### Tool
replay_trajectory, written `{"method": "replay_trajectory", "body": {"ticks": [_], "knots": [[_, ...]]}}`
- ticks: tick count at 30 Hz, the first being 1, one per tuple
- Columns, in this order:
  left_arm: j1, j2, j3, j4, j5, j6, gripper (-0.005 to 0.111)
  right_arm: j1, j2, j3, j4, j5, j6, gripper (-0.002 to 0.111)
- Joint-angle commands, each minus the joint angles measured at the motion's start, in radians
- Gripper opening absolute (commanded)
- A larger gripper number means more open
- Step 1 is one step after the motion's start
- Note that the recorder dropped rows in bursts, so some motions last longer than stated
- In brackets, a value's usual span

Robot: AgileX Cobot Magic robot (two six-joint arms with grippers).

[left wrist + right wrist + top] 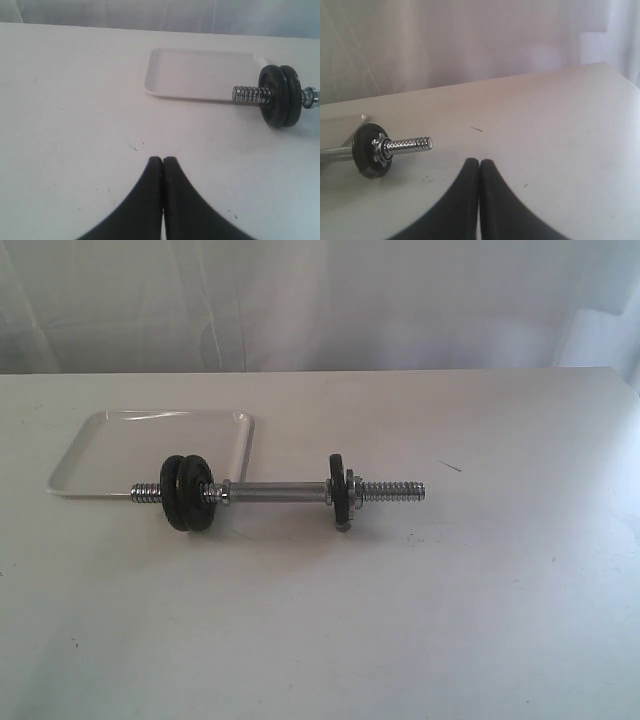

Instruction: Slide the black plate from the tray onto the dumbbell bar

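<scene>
Plates are sitting on the dumbbell bar (280,490), and both your grippers are hanging pressed shut.
You are looking at the black plate (340,492) standing upright on the bar's threaded end farther from the tray (120,455), with a silver collar nut (355,483) touching its outer face. Two more black plates (190,492) are standing side by side on the bar's other end, the tray lying just behind it. Your left gripper (163,162) and right gripper (479,164) are hovering over the table (480,620), apart from the bar, fingertips touching.
</scene>
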Motion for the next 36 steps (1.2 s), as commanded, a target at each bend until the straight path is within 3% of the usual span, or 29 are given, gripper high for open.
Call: {"method": "replay_trajectory", "body": {"ticks": [1, 10, 20, 36], "knots": [[0.000, -0.005, 0.003, 0.003, 0.046, 0.016, 0.000, 0.002, -0.004, 0.004, 0.008, 0.010, 0.035, 0.000], [0.000, -0.005, 0.003, 0.003, 0.077, 0.021, 0.000, 0.002, -0.004, 0.004, -0.002, 0.017, -0.079, 0.000], [0.000, -0.005, 0.003, 0.005, 0.113, 0.125, 0.000, 0.002, -0.004, 0.004, -0.002, 0.115, -0.079, 0.000], [0.000, -0.005, 0.003, -0.001, 0.117, 0.118, 0.000, 0.002, -0.004, 0.004, -0.040, 0.129, -0.079, 0.000]]}}
